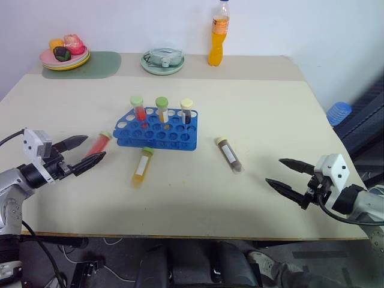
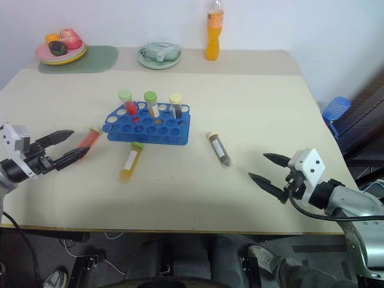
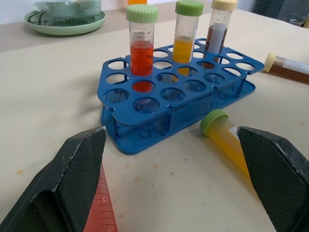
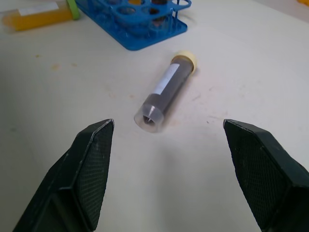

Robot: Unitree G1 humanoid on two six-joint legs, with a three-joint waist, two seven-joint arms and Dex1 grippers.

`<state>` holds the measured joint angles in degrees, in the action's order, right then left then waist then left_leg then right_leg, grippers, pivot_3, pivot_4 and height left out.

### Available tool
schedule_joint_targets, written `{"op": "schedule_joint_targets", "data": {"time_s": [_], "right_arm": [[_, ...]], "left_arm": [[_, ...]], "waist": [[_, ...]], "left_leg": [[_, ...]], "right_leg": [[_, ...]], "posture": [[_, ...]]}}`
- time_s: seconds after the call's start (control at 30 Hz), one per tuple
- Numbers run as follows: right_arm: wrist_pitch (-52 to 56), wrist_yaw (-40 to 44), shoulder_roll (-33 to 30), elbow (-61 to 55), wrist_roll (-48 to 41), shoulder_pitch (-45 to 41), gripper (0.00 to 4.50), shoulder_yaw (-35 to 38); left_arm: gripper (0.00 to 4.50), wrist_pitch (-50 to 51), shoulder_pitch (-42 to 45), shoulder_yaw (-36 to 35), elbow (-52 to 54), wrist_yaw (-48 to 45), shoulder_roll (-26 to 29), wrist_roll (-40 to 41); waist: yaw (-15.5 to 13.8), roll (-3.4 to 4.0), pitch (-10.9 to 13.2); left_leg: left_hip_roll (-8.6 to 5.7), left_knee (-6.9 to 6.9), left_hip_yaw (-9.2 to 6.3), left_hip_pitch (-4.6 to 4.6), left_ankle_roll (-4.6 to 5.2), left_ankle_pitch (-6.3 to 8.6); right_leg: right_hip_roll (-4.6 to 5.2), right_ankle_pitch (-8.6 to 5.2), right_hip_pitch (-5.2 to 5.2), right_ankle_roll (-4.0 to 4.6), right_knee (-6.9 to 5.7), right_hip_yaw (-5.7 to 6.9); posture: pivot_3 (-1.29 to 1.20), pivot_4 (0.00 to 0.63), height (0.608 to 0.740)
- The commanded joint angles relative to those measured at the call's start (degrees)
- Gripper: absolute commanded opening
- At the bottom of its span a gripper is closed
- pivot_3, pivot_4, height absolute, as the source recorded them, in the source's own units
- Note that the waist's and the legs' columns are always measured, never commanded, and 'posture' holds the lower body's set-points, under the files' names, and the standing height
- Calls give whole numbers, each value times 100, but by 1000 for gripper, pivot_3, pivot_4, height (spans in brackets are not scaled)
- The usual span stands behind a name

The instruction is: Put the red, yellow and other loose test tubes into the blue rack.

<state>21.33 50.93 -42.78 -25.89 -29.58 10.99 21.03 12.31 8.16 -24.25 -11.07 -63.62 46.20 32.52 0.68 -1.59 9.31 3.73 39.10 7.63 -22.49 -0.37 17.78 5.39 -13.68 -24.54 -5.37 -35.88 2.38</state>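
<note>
— At the far left corner of the beige tabletop (image 1: 258,114)?
— Pink and yellow stacked plates with toy fruit (image 1: 65,55), resting on a grey-green mat (image 1: 99,65).
— Further right along the far edge?
— Pale green dish holding a folded item (image 1: 162,61), then an upright orange drink bottle (image 1: 219,35). Off the right edge, a blue ribbed object (image 1: 338,112).

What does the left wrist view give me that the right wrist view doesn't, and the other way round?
Left wrist view, not the right: the standing red tube, standing yellow tube and standing dark tube, upright in the rack; the loose red tube beside one finger; the green plate behind.
Right wrist view, not the left: the loose dark tube at full length, with label and blunt clear end, ahead of the open right end effector.
Both: the blue rack, the loose yellow tube, the dark tube's cap end, the table.
</note>
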Motion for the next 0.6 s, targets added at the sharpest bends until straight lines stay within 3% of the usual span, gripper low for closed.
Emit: {"op": "schedule_joint_targets", "data": {"time_s": [0.03, 0.6], "right_arm": [[51, -164, 45, -360, -122, -13, 3711, 70], [-475, -197, 252, -16, 4, 52, 3711, 53]], "left_arm": [[4434, 2, 116, -68, 161, -43, 196, -17], [4434, -120, 667, 98, -169, -206, 151, -88]], "waist": [[0, 0, 0], [-2, -1, -1]], "left_leg": [[0, 0, 0, 0, 0, 0], [-2, 1, 1, 0, 0, 0]], "right_leg": [[0, 0, 0, 0, 0, 0], [-1, 6, 1, -11, 0, 0]], "posture": [[0, 150, 740], [0, 150, 740]]}}
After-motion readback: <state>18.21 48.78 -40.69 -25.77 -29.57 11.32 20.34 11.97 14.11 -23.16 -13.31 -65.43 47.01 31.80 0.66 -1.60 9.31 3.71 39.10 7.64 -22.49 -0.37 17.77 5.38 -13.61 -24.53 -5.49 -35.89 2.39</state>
